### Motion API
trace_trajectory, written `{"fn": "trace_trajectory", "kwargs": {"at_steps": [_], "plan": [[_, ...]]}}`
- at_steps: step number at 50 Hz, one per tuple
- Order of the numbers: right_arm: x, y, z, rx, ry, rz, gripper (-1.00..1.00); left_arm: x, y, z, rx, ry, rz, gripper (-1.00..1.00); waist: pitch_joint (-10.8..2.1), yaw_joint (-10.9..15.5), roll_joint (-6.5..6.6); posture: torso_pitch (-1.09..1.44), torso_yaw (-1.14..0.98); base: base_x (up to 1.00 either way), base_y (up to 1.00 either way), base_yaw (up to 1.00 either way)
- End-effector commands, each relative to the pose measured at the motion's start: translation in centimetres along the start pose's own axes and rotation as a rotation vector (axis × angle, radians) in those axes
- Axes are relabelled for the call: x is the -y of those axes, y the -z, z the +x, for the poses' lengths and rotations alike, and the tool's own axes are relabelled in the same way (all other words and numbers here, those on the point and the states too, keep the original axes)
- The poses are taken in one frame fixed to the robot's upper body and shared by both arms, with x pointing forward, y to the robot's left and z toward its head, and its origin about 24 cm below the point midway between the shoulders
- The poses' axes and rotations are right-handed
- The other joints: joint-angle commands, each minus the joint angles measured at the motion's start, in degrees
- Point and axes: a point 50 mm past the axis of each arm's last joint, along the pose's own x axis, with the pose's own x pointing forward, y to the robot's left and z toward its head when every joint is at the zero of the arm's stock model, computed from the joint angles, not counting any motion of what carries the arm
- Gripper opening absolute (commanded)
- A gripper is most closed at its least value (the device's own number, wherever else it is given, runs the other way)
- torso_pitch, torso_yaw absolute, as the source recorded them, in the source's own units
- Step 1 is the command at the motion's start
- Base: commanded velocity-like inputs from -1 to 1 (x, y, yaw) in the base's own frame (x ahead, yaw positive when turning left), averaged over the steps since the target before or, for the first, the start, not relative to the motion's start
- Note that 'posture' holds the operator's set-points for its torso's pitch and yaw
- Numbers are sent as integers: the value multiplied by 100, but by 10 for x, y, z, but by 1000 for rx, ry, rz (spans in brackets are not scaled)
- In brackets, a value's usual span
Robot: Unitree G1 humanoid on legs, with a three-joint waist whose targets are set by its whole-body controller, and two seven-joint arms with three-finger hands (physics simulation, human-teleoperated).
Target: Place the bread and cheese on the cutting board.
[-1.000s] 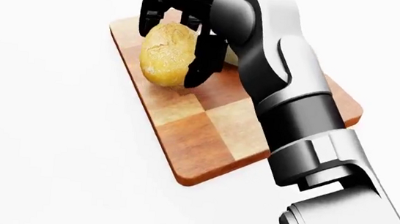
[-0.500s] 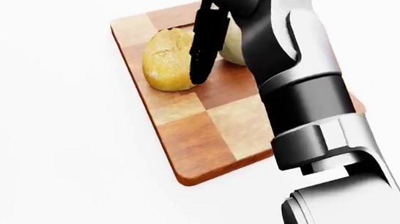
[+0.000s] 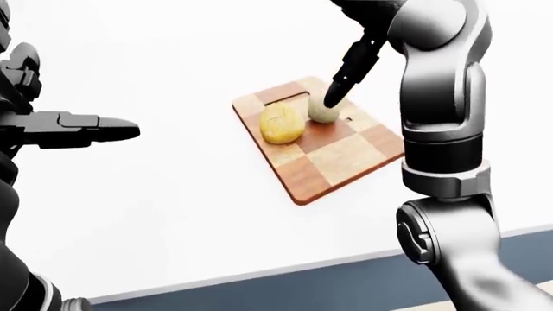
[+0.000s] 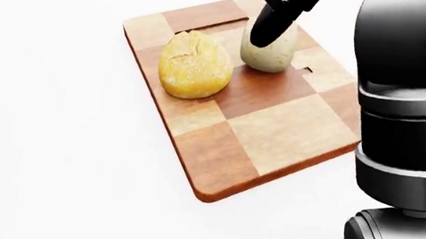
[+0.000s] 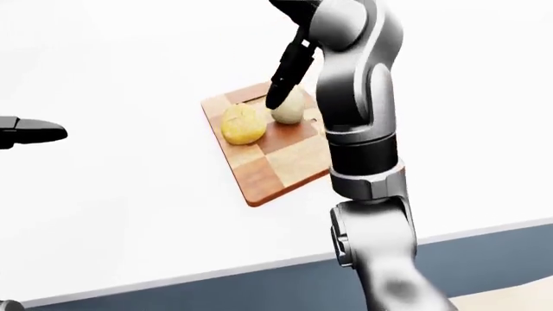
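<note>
The robot's right hand point(image 3: 345, 71) is black and hangs above the checkered brown wooden cutting board point(image 4: 274, 134), with only its long fingers point(image 4: 273, 19) in view, pointing down. The fingers hold nothing, and their tips are in front of the top of the pale, smooth, egg-shaped lump of cheese point(image 4: 274, 52), but the pictures do not show if they touch it or how far apart they are. The robot's left hand point(image 3: 82, 128) is far to the left in the left-eye view, over the plain white table point(image 3: 173, 207), with its black fingers stretched out flat and straight and nothing in them. There is one cutting board, one cheese, and one round, golden, bumpy loaf of bread point(image 4: 195, 65). Both foods sit on the board's upper part in the head view, with the bread on the left and the cheese just beside it on the right. The lower squares of the board are bare. The board lies at a slant, well inside the table, with white table open on all sides of it. The table's near edge shows in the eye views, with a dark blue strip point(image 3: 303, 291) below it.
</note>
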Motion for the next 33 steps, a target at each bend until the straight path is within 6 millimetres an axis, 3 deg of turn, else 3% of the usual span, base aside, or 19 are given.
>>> {"fn": "trace_trajectory", "kwargs": {"at_steps": [1, 13, 21, 28, 33], "plan": [[18, -14, -12, 40, 77, -1, 100, -5, -13, -3, 73, -31, 14, 100, -172, 3, 22, 0, 0, 0, 0, 0], [34, 4, -50, -40, 185, 98, 100, -10, -12, -4, 74, -39, 19, 100, -164, 13, -7, 0, 0, 0, 0, 0], [33, 28, -78, -109, 264, 145, 100, -14, -13, -8, 74, -45, 20, 100, -162, 27, -29, 0, 0, 0, 0, 0], [48, 33, -99, -146, 333, 169, 100, -19, -14, -12, 74, -52, 28, 100, -151, 37, -36, 0, 0, 0, 0, 0], [45, 38, -110, -162, 353, 181, 100, -21, -14, -14, 75, -55, 27, 100, -141, 43, -48, 0, 0, 0, 0, 0]]}}
